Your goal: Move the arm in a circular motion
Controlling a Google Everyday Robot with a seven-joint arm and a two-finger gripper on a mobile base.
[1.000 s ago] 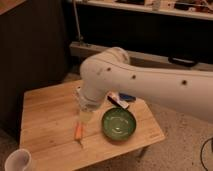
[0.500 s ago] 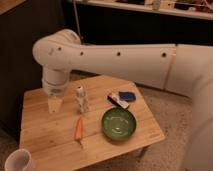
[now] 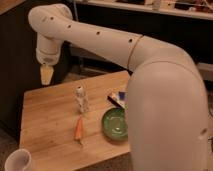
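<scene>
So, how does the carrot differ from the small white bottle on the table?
The carrot lies flat on the wooden table; the white bottle stands upright. The carrot is orange, the bottle pale. Both sit beside the green bowl, away from the arm's end effector, which hangs near the table's far left corner.

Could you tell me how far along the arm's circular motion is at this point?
Partly done: the arm has swept its gripper from near the carrot out toward the back-left corner of the table. In hand: the gripper hangs there, raised above the wood. Left: curving back round to close the circle.
</scene>
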